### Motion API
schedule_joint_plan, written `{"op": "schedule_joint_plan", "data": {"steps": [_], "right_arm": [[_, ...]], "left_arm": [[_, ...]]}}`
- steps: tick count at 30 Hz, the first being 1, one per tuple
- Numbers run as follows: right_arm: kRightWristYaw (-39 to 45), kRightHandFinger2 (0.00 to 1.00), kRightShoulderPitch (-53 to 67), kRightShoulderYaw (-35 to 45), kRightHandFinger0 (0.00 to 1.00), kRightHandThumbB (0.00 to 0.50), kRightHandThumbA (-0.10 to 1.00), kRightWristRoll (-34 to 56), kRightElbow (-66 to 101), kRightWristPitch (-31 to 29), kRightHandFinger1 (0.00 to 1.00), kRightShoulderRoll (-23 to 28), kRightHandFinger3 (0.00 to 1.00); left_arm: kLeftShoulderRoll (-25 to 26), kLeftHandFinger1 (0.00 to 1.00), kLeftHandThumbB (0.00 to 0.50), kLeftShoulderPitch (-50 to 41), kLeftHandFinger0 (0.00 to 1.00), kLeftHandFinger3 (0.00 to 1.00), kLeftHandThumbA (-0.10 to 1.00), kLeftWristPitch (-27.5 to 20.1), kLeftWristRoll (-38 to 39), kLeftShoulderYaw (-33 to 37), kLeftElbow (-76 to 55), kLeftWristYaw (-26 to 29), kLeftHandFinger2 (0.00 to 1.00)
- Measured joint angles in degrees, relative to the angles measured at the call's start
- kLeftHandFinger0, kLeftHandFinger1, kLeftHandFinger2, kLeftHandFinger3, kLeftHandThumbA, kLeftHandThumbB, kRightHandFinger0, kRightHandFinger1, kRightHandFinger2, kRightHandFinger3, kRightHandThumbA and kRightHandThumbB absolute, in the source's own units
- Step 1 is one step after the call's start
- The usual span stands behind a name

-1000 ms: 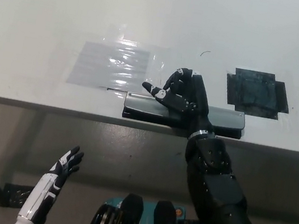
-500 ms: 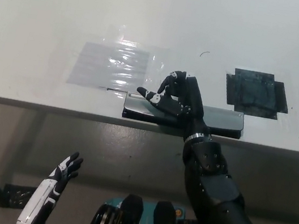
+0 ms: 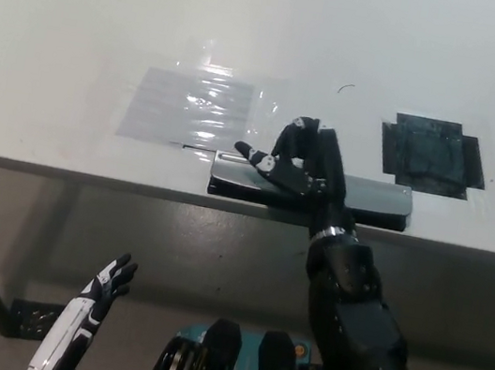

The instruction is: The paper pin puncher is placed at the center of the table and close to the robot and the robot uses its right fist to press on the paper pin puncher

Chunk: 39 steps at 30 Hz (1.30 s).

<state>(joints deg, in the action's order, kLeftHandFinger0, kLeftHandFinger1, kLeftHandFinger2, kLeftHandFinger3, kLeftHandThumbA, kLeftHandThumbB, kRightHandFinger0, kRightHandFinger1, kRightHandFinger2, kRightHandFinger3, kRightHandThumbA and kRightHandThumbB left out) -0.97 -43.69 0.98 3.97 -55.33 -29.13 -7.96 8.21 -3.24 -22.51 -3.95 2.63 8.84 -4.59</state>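
The paper pin puncher [image 3: 373,199], a long grey and black bar, lies along the near edge of the white table [image 3: 84,25], close to me. My black right hand [image 3: 304,161] rests on top of its middle part, fingers curled downward and thumb sticking out to the left, so it hides that stretch of the bar. It holds nothing. My white left hand [image 3: 102,289] hangs below the table edge at the lower left, fingers spread, empty.
A clear shiny plastic sheet [image 3: 190,104] is taped to the table left of the puncher. A black tape patch [image 3: 431,154] sits to the right, behind the puncher's end. The floor shows below the table edge.
The right hand has kept its fingers curled over the puncher and shifted slightly. The whole picture has moved a little, so the camera moved. The left hand stays low.
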Motion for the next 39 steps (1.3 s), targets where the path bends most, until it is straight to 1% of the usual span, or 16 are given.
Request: {"op": "schedule_joint_plan", "data": {"steps": [1, 2, 3, 6, 8, 10, 13, 16, 19, 22, 26, 31, 35, 36, 38, 39], "right_arm": [[0.0, 0.13, 1.2, 0.0, 0.01, 0.217, 1.00, 0.0, 4.2, 0.7, 0.00, 0.0, 0.00], [0.0, 0.01, 1.6, 0.0, 0.00, 0.218, 1.00, 0.0, 6.2, 1.5, 0.00, 0.0, 0.00], [0.0, 0.00, 2.5, -0.1, 0.00, 0.203, 1.00, 0.0, 8.6, 2.3, 0.00, 0.1, 0.00], [0.0, 0.00, 4.7, 0.0, 0.00, 0.178, 1.00, 0.0, 15.0, 4.3, 0.00, 0.4, 0.00], [0.0, 0.00, 6.5, 0.0, 0.00, 0.194, 1.00, 0.0, 19.4, 5.7, 0.00, 0.8, 0.00], [0.0, 0.00, 7.9, 0.0, 0.00, 0.235, 1.00, 0.0, 23.2, 6.8, 0.00, 1.3, 0.00], [0.0, 0.00, 10.2, 0.0, 0.00, 0.184, 1.00, 0.0, 29.7, 8.8, 0.00, 2.4, 0.00], [0.0, 0.00, 13.1, 0.0, 0.00, 0.187, 1.00, 0.1, 36.3, 10.6, 0.00, 3.6, 0.00], [0.0, 0.00, 16.3, -0.1, 0.00, 0.216, 1.00, 0.5, 42.1, 12.1, 0.00, 4.9, 0.00], [0.0, 0.00, 20.5, -0.1, 0.00, 0.190, 1.00, 1.0, 48.6, 14.0, 0.00, 6.3, 0.00], [0.2, 0.00, 27.3, -0.4, 0.00, 0.233, 1.00, 1.4, 57.2, 16.1, 0.00, 8.2, 0.00], [0.7, 0.00, 37.0, -1.2, 0.00, 0.174, 1.00, 2.7, 67.1, 18.1, 0.00, 10.2, 0.00], [1.5, 0.00, 47.3, -2.5, 0.00, 0.169, 1.00, 3.9, 73.5, 19.6, 0.00, 11.3, 0.00], [1.6, 0.00, 48.9, -2.6, 0.00, 0.139, 1.00, 3.9, 72.9, 19.7, 0.00, 11.3, 0.00], [1.7, 0.00, 50.6, -2.6, 0.00, 0.149, 1.00, 3.9, 71.0, 19.6, 0.00, 11.2, 0.00], [1.7, 0.29, 50.9, -2.5, 0.29, 0.152, 1.00, 4.0, 69.3, 19.6, 0.24, 11.1, 0.31]], "left_arm": [[0.0, 1.00, 0.233, -0.1, 1.00, 1.00, 1.00, 0.0, 0.0, 0.0, 0.0, 0.0, 1.00], [0.0, 1.00, 0.237, -0.1, 1.00, 1.00, 1.00, 0.0, -0.1, 0.0, 0.1, 0.0, 1.00], [0.0, 1.00, 0.237, 0.0, 1.00, 1.00, 1.00, 0.0, -0.1, 0.0, 0.1, 0.0, 1.00], [0.0, 1.00, 0.255, 0.0, 1.00, 1.00, 1.00, 0.1, -0.2, 0.0, 0.2, 0.0, 1.00], [-0.1, 1.00, 0.263, 0.0, 1.00, 1.00, 1.00, 0.1, -0.2, 0.0, 0.2, 0.0, 1.00], [-0.1, 1.00, 0.264, 0.0, 1.00, 1.00, 1.00, 0.1, -0.2, 0.0, 0.3, 0.0, 1.00], [0.0, 1.00, 0.278, 0.0, 1.00, 1.00, 1.00, 0.2, -0.2, 0.0, 0.4, 0.0, 1.00], [0.0, 1.00, 0.273, 0.0, 1.00, 1.00, 1.00, 0.2, -0.2, 0.0, 0.6, 0.0, 1.00], [0.0, 1.00, 0.267, 0.0, 1.00, 1.00, 1.00, 0.2, -0.2, 0.0, 0.8, 0.0, 1.00], [0.0, 1.00, 0.274, 0.1, 1.00, 1.00, 1.00, 0.2, -0.2, 0.0, 0.9, 0.0, 1.00], [0.0, 1.00, 0.267, 0.1, 1.00, 1.00, 1.00, 0.2, -0.2, 0.0, 0.9, 0.0, 1.00], [0.0, 1.00, 0.271, 0.3, 1.00, 1.00, 1.00, 0.2, -0.1, 0.0, 0.9, 0.0, 1.00], [0.0, 1.00, 0.270, 0.9, 1.00, 1.00, 1.00, 0.2, 0.1, 0.0, 0.6, -0.1, 1.00], [0.1, 1.00, 0.277, 1.2, 1.00, 1.00, 1.00, 0.2, 0.1, 0.0, 0.5, -0.1, 1.00], [0.1, 1.00, 0.281, 1.6, 1.00, 1.00, 1.00, 0.2, 0.1, 0.0, 0.2, -0.1, 1.00], [0.1, 1.00, 0.275, 1.6, 1.00, 1.00, 1.00, 0.3, 0.1, 0.0, 0.0, -0.2, 1.00]]}}
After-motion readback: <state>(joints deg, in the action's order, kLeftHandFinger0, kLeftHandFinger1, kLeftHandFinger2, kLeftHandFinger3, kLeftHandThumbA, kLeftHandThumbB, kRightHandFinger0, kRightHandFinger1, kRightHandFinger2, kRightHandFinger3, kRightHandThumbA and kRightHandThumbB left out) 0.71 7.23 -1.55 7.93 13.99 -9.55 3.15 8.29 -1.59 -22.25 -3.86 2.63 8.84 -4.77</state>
